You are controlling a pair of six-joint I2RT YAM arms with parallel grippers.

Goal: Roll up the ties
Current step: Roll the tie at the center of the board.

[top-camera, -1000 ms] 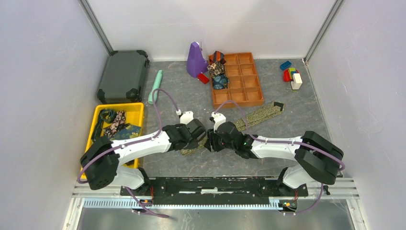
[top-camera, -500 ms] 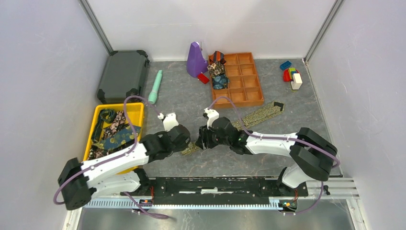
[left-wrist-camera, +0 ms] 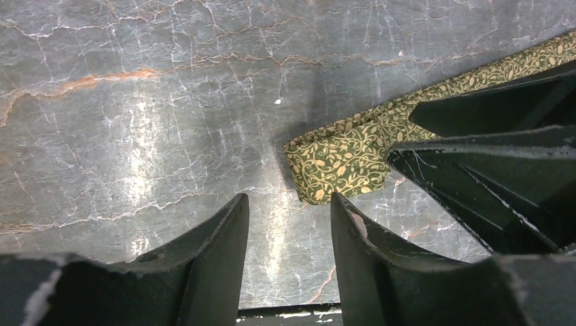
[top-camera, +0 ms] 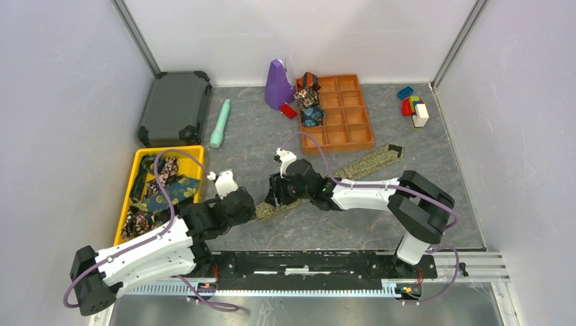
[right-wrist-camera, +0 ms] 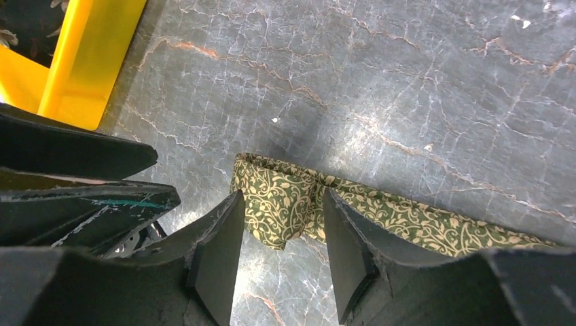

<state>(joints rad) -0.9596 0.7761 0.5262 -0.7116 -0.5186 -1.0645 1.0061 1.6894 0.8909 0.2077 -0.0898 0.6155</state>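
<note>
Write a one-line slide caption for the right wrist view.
Open right gripper poised over the folded end of the olive-gold leaf-patterned fabric necktie on the grey marbled table.

Olive-gold vine-patterned tie [top-camera: 367, 164] lies stretched out flat and diagonal, its near end folded over

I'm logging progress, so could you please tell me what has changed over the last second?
The left gripper drew back toward its base, away from the near end of the olive-gold tie; the right gripper slid left along it. Both are open, holding nothing. The tie stayed put.
</note>
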